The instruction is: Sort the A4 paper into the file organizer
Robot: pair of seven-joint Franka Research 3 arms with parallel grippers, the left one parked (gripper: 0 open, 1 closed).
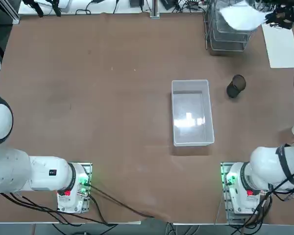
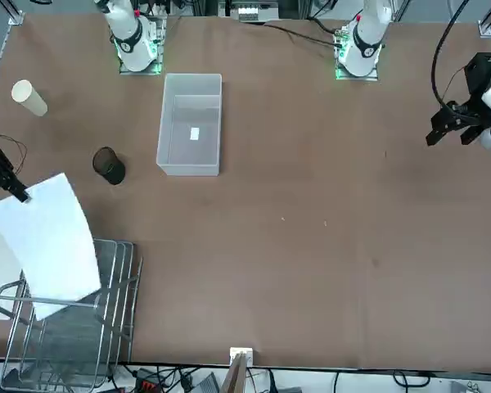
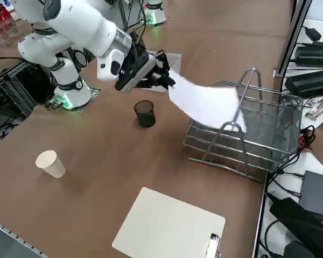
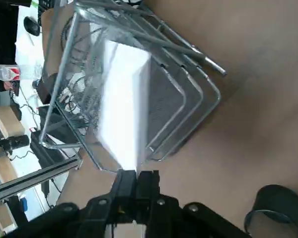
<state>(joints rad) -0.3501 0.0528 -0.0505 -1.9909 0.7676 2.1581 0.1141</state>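
Observation:
A plain white A4 paper (image 3: 204, 102) hangs in the air, pinched at one edge by my right gripper (image 3: 167, 78), which is shut on it. The sheet (image 2: 53, 246) droops over the open top of the silver wire-mesh file organizer (image 2: 65, 327) at the far right corner of the table. From above, the paper (image 1: 241, 17) covers part of the organizer (image 1: 228, 36), and the gripper (image 1: 274, 18) sits just to its right. In the wrist view the paper (image 4: 124, 109) stretches from the gripper (image 4: 134, 181) over the rack (image 4: 188, 84).
A translucent plastic bin (image 1: 191, 112) sits mid-table. A black mesh cup (image 1: 235, 86) stands between bin and organizer. A paper cup (image 3: 50, 163) and a clipboard with a white sheet (image 3: 169, 228) lie on the right side, near the table edge.

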